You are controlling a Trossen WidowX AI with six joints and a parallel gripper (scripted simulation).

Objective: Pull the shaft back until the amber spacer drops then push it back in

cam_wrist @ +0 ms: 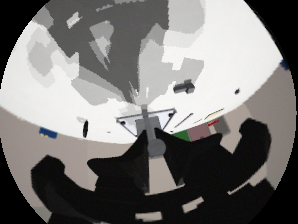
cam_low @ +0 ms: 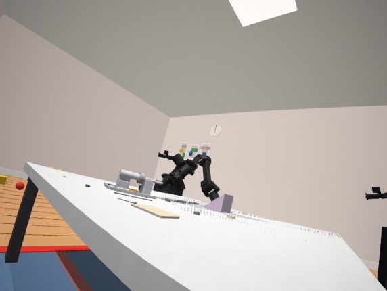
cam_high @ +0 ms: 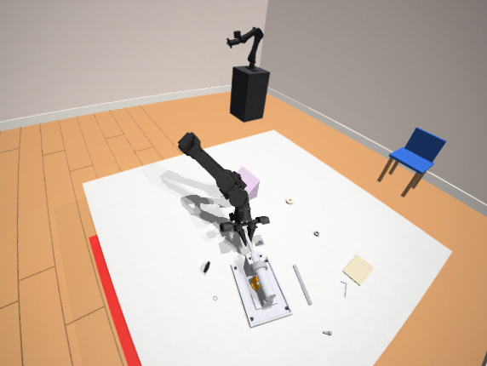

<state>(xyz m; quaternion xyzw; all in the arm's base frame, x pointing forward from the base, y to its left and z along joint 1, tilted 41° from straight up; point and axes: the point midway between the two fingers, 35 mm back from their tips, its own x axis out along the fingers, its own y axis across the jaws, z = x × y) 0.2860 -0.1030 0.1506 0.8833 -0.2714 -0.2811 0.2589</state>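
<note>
My gripper point(cam_high: 247, 241) point(cam_low: 161, 186) point(cam_wrist: 150, 131) is shut on the shaft point(cam_high: 251, 247) point(cam_low: 156, 182) point(cam_wrist: 157, 147), gripping its outer part beyond the small end block point(cam_low: 146, 187). The grey-white housing point(cam_high: 266, 284) point(cam_low: 124, 180) stands on a base plate point(cam_high: 239, 289) point(cam_low: 109, 186). The amber spacer point(cam_high: 255, 283) point(cam_low: 134, 190) lies low, looking flat, beneath the gap between the big housing block and the end block. A light collar point(cam_high: 259, 265) point(cam_low: 143, 178) sits at the cylinder's near end. Other spacers cannot be told apart. The wrist view does not show the amber spacer.
A grey bar point(cam_high: 302, 285) lies right of the base plate. A black oval piece point(cam_high: 207, 267) and a small ring point(cam_high: 214, 298) lie left. A cream square point(cam_high: 358, 270) point(cam_low: 155, 210), a hex key point(cam_high: 345, 288) and a bolt point(cam_high: 327, 333) lie farther right. A lilac wedge point(cam_high: 251, 183) point(cam_low: 226, 204) stands behind the arm.
</note>
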